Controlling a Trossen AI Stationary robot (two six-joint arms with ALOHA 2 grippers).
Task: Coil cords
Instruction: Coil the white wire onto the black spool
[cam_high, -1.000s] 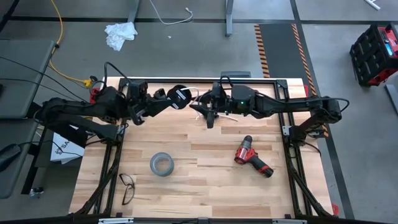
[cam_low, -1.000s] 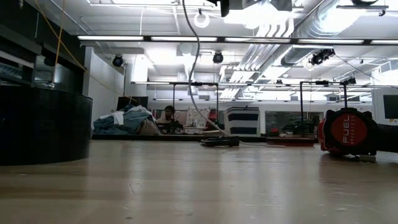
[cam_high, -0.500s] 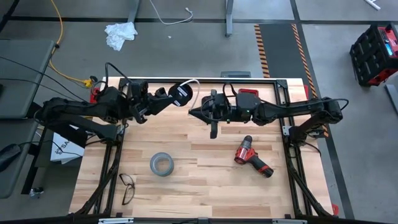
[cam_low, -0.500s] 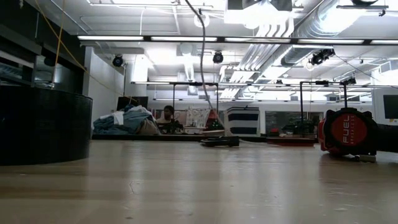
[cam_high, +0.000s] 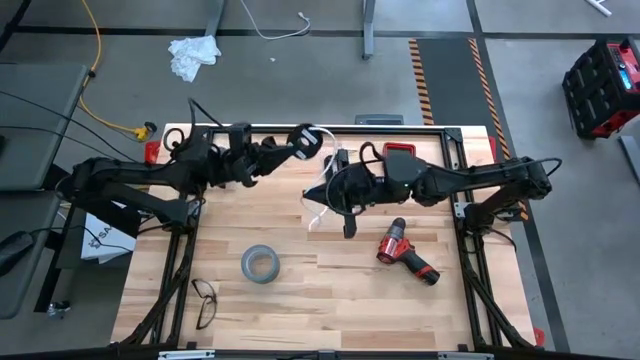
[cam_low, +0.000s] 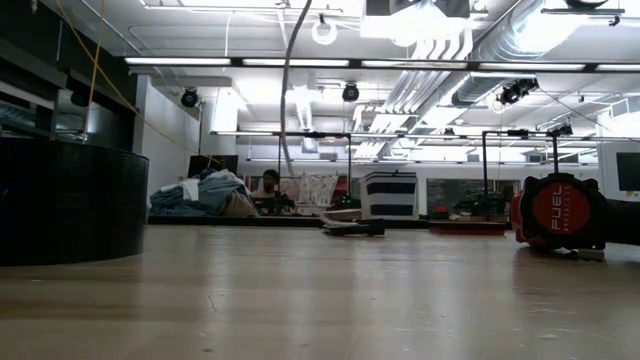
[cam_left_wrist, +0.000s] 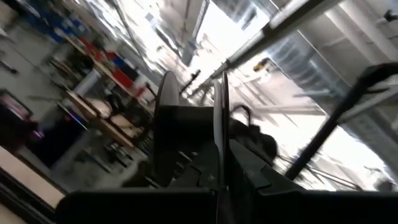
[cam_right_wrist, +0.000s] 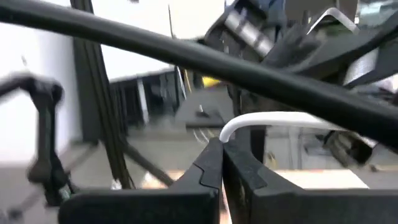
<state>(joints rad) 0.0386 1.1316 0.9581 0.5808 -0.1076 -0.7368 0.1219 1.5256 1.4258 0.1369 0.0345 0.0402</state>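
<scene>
A small black round disc (cam_high: 304, 143) with a thin white cable (cam_high: 322, 131) is held up over the table's far middle. My left gripper (cam_high: 290, 150) is shut on the disc. The cable arcs from the disc to my right gripper (cam_high: 327, 192), which is shut on it just to the near side of the disc. Below that gripper the cable's free end (cam_high: 318, 214) trails toward the wood. In the low view the cable (cam_low: 285, 100) hangs down from above. In the left wrist view the disc (cam_left_wrist: 186, 124) shows edge-on. My left gripper pinches the disc between its two fingers, which lie on its flat faces (cam_left_wrist: 163, 134). The fingers come level from the table's left. The disc is lifted clear of the table, lying roughly flat. My right gripper pinches the white cable (cam_right_wrist: 231, 129) between its two fingertips, at a point along its length. The fingers lie across the cable. The cable curves up from the fingers toward the disc, slack, and its other part hangs below the gripper.
A grey tape roll (cam_high: 259, 264) lies at the near left, a pair of glasses (cam_high: 205, 301) by the near left corner, and a red drill (cam_high: 405, 251) at the near right. The wood between them is bare.
My left gripper has carried the disc toward the table's right and far edges. My right gripper has gone a little toward the near edge with the cable. The cable now arcs over from the disc, and its free end trails below the right gripper.
</scene>
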